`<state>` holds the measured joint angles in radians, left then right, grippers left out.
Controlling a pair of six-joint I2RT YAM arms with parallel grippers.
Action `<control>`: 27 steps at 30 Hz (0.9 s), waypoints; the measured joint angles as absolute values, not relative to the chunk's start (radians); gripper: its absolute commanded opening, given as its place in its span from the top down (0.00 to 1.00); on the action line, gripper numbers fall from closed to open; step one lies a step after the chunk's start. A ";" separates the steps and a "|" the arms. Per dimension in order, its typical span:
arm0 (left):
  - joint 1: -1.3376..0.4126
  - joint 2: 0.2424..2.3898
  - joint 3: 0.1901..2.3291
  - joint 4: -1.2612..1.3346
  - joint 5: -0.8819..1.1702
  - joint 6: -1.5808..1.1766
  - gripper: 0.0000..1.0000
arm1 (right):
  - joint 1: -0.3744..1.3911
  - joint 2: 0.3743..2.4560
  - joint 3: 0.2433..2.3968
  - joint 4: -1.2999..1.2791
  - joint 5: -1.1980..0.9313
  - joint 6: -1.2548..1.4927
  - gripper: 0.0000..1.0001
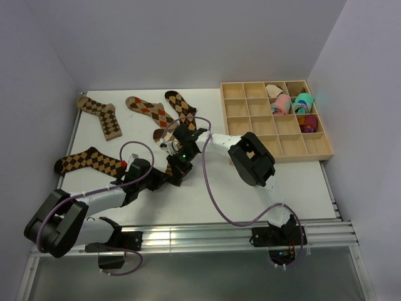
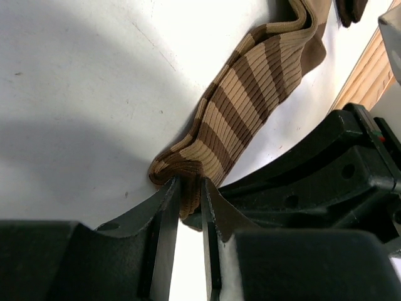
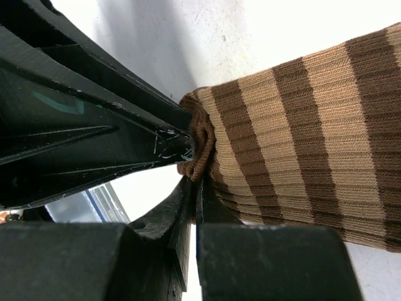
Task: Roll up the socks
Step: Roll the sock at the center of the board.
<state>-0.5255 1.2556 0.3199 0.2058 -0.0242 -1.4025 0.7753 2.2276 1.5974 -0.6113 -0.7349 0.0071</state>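
The brown-and-cream striped sock [image 2: 250, 94] stretches across the white counter [image 2: 75, 94], near the front centre. Your left gripper [image 2: 189, 188] and right gripper [image 3: 194, 188] are both clamped on its bunched end, side by side, probably to start a tight roll. Four argyle socks [image 1: 100, 114] lie unrolled nearby.

We are in a robotics lab test cell: a white table [image 1: 301, 182] boxed in by plain pale walls [image 1: 188, 37], a left arm [image 1: 94, 202] and a right arm [image 1: 216, 143] bolted to an aluminium rail [image 1: 200, 235] at its near edge, purple cables [image 1: 210, 194] looping loose, and a wooden compartment tray [image 1: 255, 108].
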 measured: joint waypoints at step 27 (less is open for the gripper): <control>-0.525 1.369 0.313 0.374 0.003 -1.435 0.75 | 0.775 1.985 1.317 -0.378 -0.534 0.111 0.35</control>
